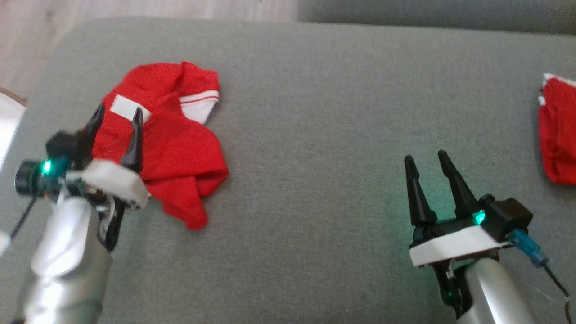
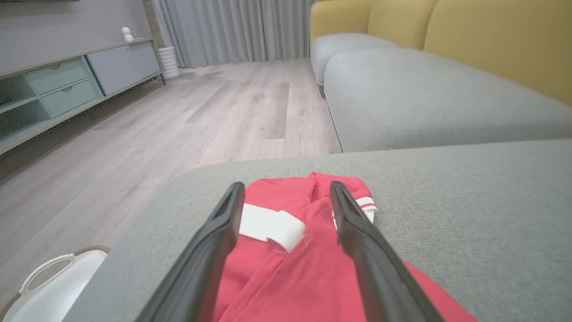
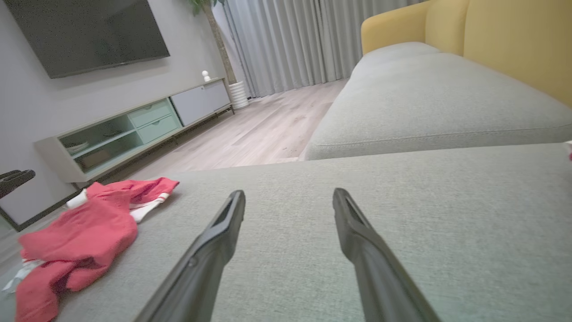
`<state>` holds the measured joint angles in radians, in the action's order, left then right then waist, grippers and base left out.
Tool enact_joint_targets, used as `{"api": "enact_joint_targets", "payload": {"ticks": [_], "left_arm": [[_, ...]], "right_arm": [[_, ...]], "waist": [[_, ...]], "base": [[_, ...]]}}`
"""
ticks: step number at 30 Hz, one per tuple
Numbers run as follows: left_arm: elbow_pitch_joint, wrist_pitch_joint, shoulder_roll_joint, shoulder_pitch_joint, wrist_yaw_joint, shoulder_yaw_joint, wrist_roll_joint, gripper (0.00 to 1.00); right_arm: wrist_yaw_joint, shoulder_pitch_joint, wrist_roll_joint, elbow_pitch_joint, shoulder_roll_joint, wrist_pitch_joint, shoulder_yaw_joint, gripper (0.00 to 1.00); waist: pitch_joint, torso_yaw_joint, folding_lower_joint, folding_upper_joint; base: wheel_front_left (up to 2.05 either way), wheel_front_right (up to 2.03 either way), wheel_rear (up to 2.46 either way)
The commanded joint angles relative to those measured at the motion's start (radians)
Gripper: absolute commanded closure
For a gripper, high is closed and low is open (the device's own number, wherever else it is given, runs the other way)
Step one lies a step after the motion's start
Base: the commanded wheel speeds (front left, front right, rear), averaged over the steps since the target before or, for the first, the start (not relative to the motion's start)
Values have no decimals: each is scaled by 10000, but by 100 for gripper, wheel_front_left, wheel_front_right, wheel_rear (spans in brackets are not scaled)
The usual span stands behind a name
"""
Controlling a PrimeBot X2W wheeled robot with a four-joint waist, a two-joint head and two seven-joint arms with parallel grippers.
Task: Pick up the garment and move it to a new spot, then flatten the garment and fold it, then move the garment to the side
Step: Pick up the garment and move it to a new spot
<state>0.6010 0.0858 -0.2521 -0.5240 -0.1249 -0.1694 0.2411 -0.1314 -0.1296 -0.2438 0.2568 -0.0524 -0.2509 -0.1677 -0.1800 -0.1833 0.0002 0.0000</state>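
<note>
A crumpled red garment (image 1: 173, 144) with white trim lies on the left part of the grey cushion (image 1: 315, 112). My left gripper (image 1: 118, 113) hovers open over its near-left edge, with the fabric showing between the two fingers. In the left wrist view the garment (image 2: 308, 268) and its white band lie between and under the open left gripper (image 2: 286, 190). My right gripper (image 1: 425, 158) stands open over bare cushion at the lower right, far from the garment. In the right wrist view the garment (image 3: 85, 228) lies to the left of the open right gripper (image 3: 288, 194).
A second red cloth (image 1: 558, 130) lies at the cushion's right edge. Wooden floor (image 1: 27, 40) shows past the cushion's far-left corner, and a white basket (image 2: 49, 286) stands on the floor beside it. A grey and yellow sofa (image 3: 447, 89) runs beyond the cushion.
</note>
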Motion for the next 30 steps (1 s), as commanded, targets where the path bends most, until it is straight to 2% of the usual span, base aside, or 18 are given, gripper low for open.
{"api": "enact_joint_targets", "payload": {"ticks": [1,9,13,14,15,18,24,30], "left_arm": [[-104,-147,-470,-595,-48,42,129,0],[1671,-2264,-1639,-2238,-55,-2643,1746,0],[2076,-2732,-2034,-2534,-56,-3520,2619,0],[2090,-2755,-2091,-2564,-56,-3740,2854,17],[2080,-2741,-2145,-2594,-56,-3929,3080,100],[1966,-2416,-2371,-2715,-56,-4398,3548,100],[1434,-327,-2776,-3187,-57,-4822,3789,100],[393,929,-3051,-3451,-57,-5218,3878,100]], "right_arm": [[7,-334,67,-365,22,-109,-180,0],[7,-686,89,-673,22,-109,-17,0],[7,-778,93,-754,22,-109,33,0],[7,-788,92,-756,22,-109,57,0],[7,-795,93,-756,22,-109,79,0],[7,-809,95,-744,22,-109,113,0],[7,-801,64,-639,22,-109,125,0],[7,-731,-63,-546,22,-109,92,0]], "waist": [[-413,324,-2,0],[-1144,827,-2,0],[-1362,963,-2,0],[-1387,983,-2,0],[-1404,995,-2,0],[-1396,1021,-2,0],[-1061,1056,-2,0],[-657,1076,-2,0]], "base": [[0,0,0],[0,0,0],[0,0,0],[0,0,0],[0,0,0],[0,0,0],[0,0,0],[0,0,0]]}}
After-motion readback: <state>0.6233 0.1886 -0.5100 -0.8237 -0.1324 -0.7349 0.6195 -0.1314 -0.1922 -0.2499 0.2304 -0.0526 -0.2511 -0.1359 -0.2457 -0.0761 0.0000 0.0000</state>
